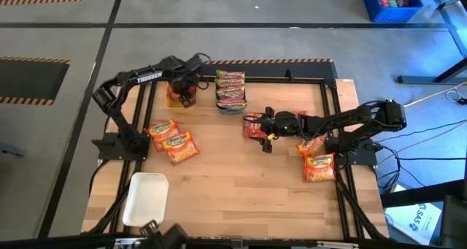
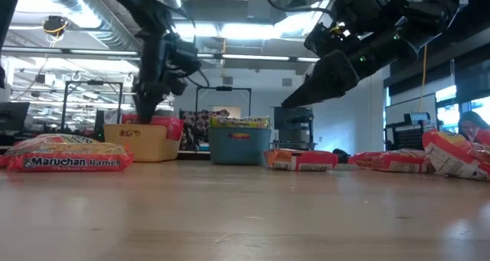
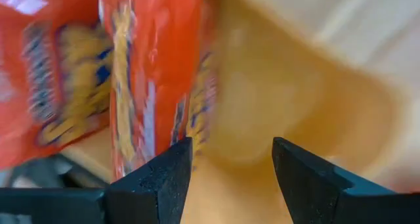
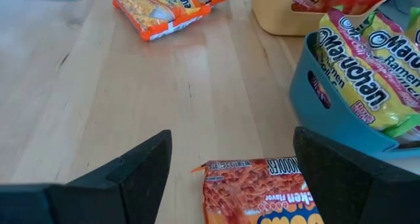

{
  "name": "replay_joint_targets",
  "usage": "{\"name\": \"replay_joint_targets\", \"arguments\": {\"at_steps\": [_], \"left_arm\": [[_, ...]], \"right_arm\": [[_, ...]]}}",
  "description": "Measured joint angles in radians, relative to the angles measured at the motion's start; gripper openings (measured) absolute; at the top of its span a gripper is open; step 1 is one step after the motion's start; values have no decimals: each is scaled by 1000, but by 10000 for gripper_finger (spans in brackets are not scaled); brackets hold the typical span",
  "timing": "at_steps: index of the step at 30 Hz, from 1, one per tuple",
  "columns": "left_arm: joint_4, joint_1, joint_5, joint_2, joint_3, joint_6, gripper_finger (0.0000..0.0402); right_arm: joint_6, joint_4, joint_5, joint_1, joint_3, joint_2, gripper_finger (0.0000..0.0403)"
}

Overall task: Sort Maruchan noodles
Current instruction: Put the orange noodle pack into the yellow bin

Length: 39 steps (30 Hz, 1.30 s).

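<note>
Left claw (image 3: 230,178) apart over yellow tray (image 1: 175,97) of red packets (image 3: 154,73); right claw (image 4: 233,178) apart above red packet (image 4: 262,194).

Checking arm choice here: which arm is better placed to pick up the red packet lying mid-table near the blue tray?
The right. Its tool hangs open directly over that red packet, fingers either side. The left tool is over the yellow tray, open, beside packets there, farther away.
</note>
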<state>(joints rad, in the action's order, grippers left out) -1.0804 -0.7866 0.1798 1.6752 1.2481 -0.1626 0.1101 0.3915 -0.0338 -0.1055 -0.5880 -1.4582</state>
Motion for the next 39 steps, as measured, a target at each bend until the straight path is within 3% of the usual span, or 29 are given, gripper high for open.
{"name": "replay_joint_targets", "arguments": {"at_steps": [4,10,20,26,33,39], "left_arm": [[32,-40,87,0,-4,-4,205],[58,-54,92,0,-4,-30,205],[45,17,90,-2,42,-22,205],[76,96,93,-77,45,67,205],[267,246,96,-232,-7,183,205],[606,419,93,-364,-207,222,205]], "right_arm": [[0,1,0,0,0,0,302],[0,2,0,0,0,0,302],[-4,-3,0,0,0,0,302],[-5,-12,0,9,0,0,302],[-5,-33,-79,51,0,0,302],[-35,-104,-192,44,0,3,302]]}}
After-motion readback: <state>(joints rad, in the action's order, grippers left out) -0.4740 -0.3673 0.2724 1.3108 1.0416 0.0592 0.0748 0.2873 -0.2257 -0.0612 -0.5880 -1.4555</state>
